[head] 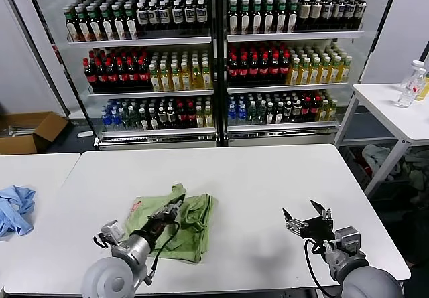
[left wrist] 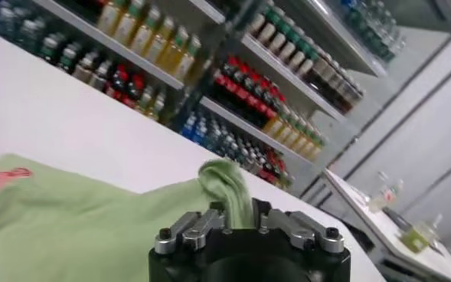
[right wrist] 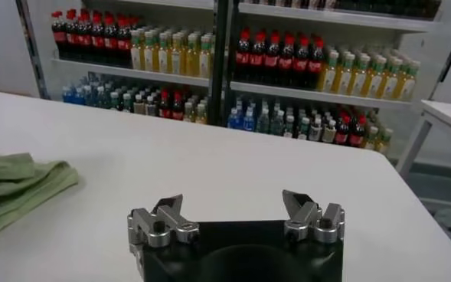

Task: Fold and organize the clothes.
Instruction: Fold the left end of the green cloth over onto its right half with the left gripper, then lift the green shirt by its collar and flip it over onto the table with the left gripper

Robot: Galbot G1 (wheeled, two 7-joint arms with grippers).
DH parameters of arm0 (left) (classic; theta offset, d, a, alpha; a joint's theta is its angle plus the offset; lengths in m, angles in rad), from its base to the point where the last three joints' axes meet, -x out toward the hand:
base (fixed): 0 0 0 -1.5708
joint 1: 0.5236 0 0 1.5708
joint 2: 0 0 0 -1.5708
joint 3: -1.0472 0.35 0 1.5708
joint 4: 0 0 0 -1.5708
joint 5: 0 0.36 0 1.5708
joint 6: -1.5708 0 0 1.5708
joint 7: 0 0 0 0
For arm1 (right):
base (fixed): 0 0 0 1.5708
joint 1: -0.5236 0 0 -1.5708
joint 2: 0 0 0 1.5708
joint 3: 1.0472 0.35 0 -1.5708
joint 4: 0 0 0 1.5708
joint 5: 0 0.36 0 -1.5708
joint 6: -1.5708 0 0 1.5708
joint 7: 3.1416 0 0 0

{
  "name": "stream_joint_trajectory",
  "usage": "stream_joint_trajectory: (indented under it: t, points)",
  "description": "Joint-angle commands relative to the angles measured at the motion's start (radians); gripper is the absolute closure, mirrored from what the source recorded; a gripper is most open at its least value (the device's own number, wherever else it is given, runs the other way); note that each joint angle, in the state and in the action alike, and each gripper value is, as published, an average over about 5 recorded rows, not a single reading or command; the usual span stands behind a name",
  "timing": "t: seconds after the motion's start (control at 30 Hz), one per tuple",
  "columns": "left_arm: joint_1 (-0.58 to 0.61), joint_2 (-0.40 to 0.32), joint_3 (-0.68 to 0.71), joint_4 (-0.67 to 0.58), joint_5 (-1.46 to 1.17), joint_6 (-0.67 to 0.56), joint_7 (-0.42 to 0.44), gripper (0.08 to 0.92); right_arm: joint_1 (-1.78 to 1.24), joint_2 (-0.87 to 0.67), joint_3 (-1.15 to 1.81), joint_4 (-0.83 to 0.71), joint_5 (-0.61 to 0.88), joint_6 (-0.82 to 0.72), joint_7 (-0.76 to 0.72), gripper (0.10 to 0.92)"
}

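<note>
2 grippers over the white table [head: 255, 177]: the left gripper [head: 175, 205] is starting to open on a pinched ridge of the green T-shirt [head: 191, 228], which lies crumpled on the table's left half, red print showing at its edge. Over on the right, the right gripper [head: 307, 212] hovers above bare tabletop, jaws spread wide, holding nothing. Blue cloth [head: 15, 207] sits on the neighbouring table.

T-shirt [head: 175, 226] on table [head: 255, 177], left of centre; left gripper [head: 176, 203] over it; right gripper [head: 306, 212] well apart, right; bottle shelves [head: 214, 57] behind.
</note>
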Motion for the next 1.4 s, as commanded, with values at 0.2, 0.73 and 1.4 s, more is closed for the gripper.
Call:
stream_joint_trajectory:
  t: [0.2,0.73,1.4]
  points:
    - [0.065,0.078,-0.261,0.056,0.300,-0.027,0.063,0.477,0.019,0.016,-0.014,-0.019,-0.004,0.003,-0.002,0.203]
    - [0.053,0.074,-0.241,0.264,0.177,0.000,0.184,0.180,-0.012,0.014,0.005,-0.013,-0.016,0.017,-0.011,0.203]
    - [0.009,0.044,-0.319,0.334,-0.331,0.009,0.194,0.710,-0.064,0.031,0.037,0.031,-0.021,0.011,-0.002,0.203]
